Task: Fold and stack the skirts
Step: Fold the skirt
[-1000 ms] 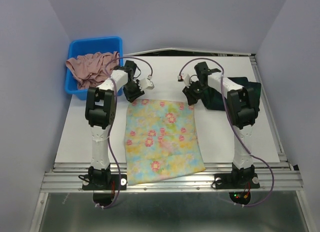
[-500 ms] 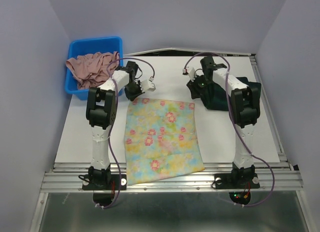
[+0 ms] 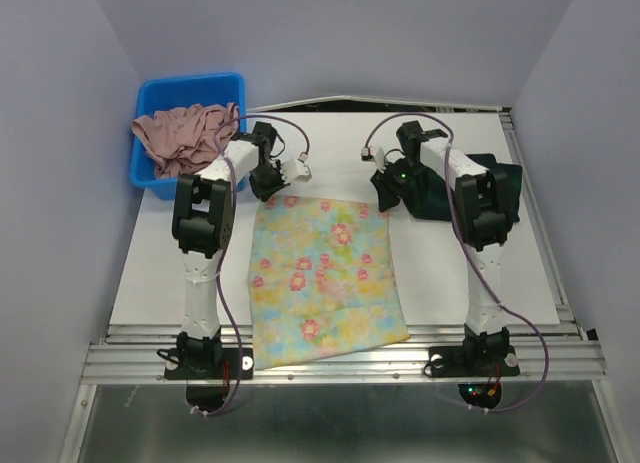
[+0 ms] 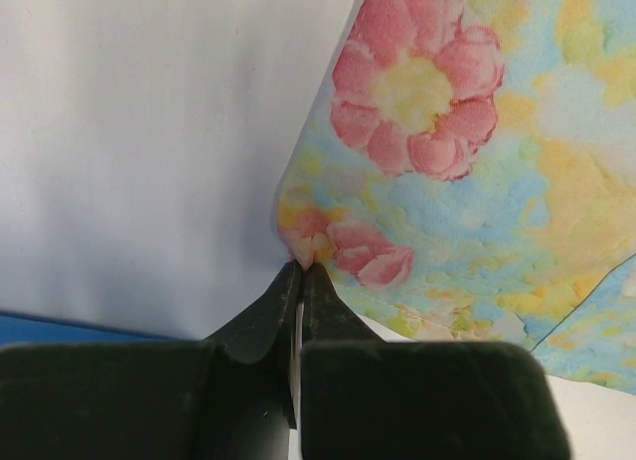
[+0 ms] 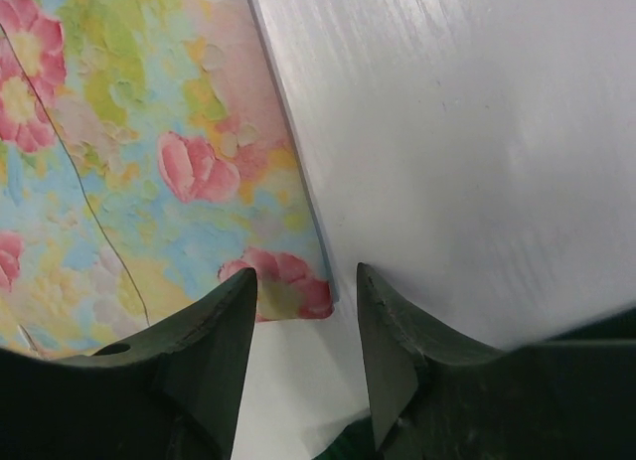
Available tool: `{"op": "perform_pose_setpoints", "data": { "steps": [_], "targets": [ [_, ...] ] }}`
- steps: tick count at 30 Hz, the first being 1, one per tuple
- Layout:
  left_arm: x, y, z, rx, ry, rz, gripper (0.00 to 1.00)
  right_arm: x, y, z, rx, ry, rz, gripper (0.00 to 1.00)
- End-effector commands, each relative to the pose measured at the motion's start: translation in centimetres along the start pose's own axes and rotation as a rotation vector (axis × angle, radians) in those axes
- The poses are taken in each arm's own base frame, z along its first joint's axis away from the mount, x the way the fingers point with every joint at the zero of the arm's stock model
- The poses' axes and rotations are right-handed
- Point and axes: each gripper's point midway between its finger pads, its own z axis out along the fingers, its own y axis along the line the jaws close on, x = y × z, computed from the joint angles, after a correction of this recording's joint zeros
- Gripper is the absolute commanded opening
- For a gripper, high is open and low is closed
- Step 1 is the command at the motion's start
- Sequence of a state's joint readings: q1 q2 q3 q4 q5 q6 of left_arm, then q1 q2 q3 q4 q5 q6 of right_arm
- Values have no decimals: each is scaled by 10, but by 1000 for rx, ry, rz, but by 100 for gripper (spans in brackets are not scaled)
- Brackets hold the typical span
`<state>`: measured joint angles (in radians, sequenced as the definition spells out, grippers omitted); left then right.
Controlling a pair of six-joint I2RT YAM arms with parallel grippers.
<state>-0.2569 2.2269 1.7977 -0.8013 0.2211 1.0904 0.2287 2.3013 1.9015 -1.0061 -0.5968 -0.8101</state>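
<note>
The left gripper (image 4: 301, 271) is pressed together on the very tip of a corner of the pale yellow floral cloth skirt (image 3: 325, 278), and that's a thin bite. Only a small pucker of fabric sits in the jaws at the lower centre of the left wrist view, so a brisk lift could pull it free.

The right gripper (image 5: 305, 274) is spread. The skirt's other far corner lies in the gap, low in the right wrist view and close to the right-hand finger. If it closes from there it may catch only the edge or miss the corner altogether. How high it sits above the cloth can't be told. With one corner held and the other loose, the fold would go skewed.

The skirt itself lies flat in the middle of the white bench (image 3: 480, 273). The dark plaid skirt (image 3: 500, 178) sits at the upper right, beside the right arm.
</note>
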Motion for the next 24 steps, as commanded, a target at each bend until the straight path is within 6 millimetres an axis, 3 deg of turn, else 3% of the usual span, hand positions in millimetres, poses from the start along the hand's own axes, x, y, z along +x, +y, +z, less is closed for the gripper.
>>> {"op": "perform_pose_setpoints", "data": {
  "steps": [1, 5, 9, 12, 19, 24],
  "targets": [
    [-10, -11, 2, 32, -41, 4, 0, 3, -8, 5, 26, 10, -21, 49],
    [-15, -10, 1, 32, -49, 4, 0, 5, -15, 9, 50, 13, -15, 41],
    [-25, -3, -4, 14, -81, -3, 0, -1, -12, 6, 39, -2, -25, 12],
    [-36, 3, -13, 5, -112, -9, 0, -5, -4, -1, 15, -17, -35, 3],
    [-40, 7, -19, -5, -126, -28, 0, -11, 7, -15, 15, -33, -37, 1],
    [-47, 16, -37, -51, -172, -49, 0, -37, -3, -40, 91, -103, -39, 1]
  ]
}}
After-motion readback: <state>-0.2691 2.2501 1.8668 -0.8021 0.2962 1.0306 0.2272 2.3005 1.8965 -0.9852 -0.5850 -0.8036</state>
